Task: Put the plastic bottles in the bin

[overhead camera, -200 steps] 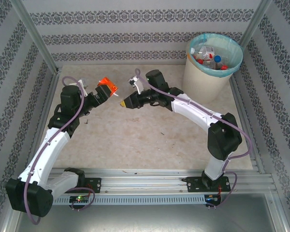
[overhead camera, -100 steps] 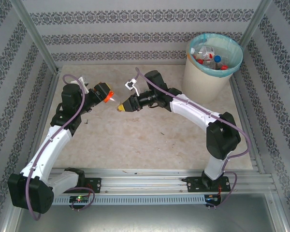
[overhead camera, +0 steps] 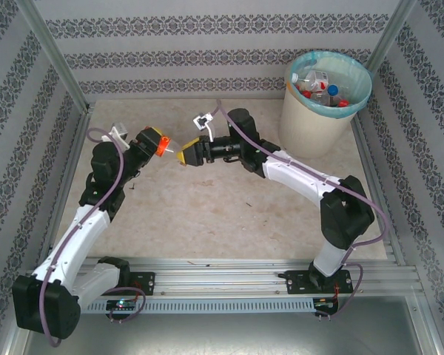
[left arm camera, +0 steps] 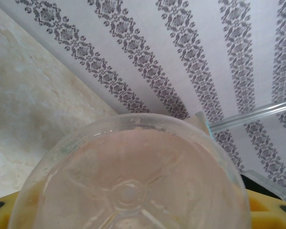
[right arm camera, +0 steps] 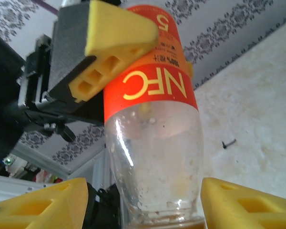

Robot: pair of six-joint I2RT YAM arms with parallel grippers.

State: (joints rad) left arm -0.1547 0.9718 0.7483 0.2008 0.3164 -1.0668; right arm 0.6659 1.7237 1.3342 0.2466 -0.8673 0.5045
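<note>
Seen from above, the left claw (overhead camera: 157,145) and right claw (overhead camera: 184,156) meet nose to nose well left of the bin (overhead camera: 309,126). An orange-labelled bottle (overhead camera: 168,149) spans between them, above the worktop (overhead camera: 229,214). The right wrist view adds detail: the left claw's yellow finger (right arm camera: 115,29) clamps the "NFC" label, while the right claw's fingers stand apart on either side of the neck end. The left wrist view shows the bottle's base. Bare worktop lies between the claws and the bin, which stands in the far corner holding other bottles (overhead camera: 320,81).
</note>
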